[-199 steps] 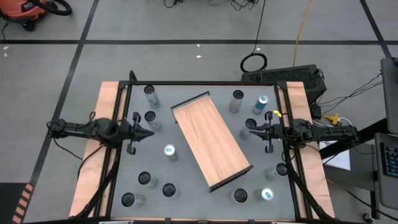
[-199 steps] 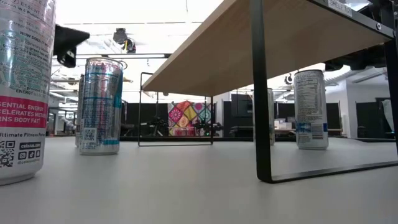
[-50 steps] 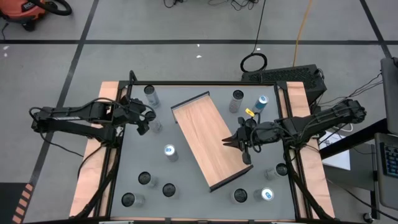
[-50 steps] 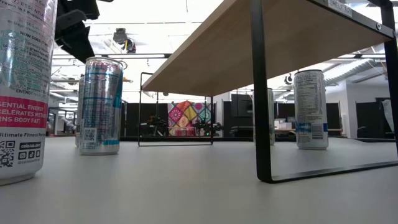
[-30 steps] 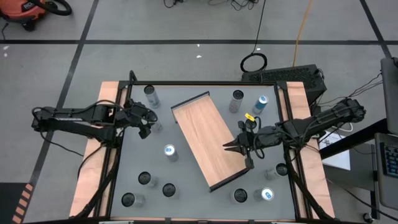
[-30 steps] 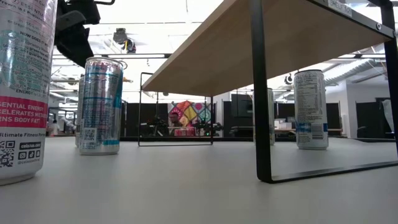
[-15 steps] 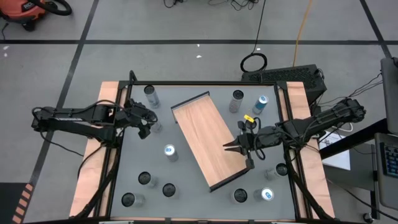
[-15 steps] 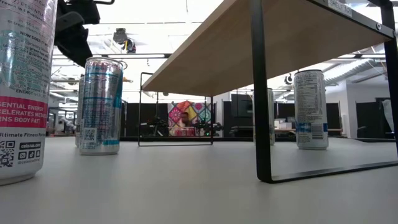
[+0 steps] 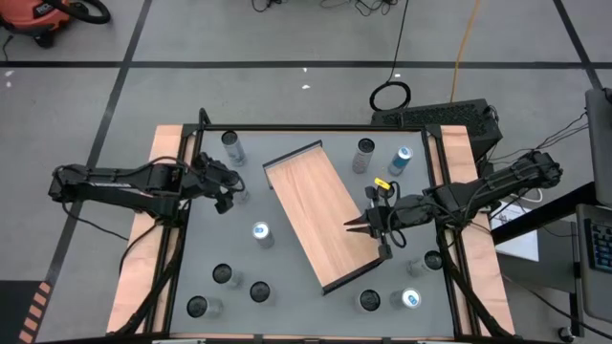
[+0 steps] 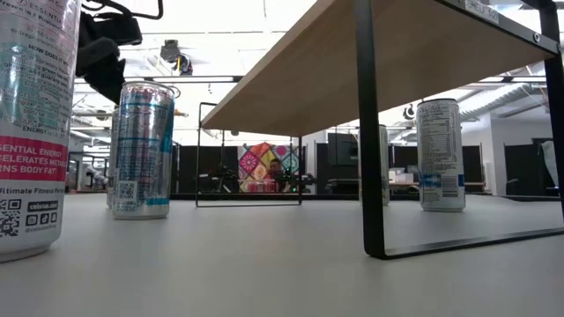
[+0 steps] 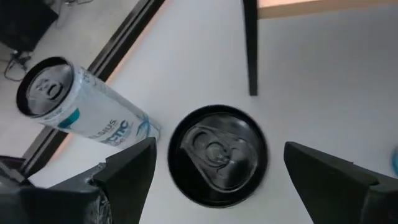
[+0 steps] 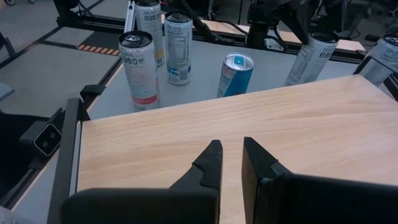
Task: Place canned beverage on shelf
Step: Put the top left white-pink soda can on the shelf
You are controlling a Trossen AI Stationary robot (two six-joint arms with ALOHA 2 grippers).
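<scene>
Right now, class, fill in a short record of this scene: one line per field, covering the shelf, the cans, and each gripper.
Shelf: wooden shelf set at a slant mid-table, nothing on top of it.
Cans: all standing on the grey table around the shelf, none on it.
Left gripper: left gripper open, above a black-topped can, fingers on either side, not gripping.
Neighbouring can: white and teal can beside the black-topped one.
Right gripper: right gripper shut, empty, over the shelf board.
Task state: no can placed yet.
</scene>
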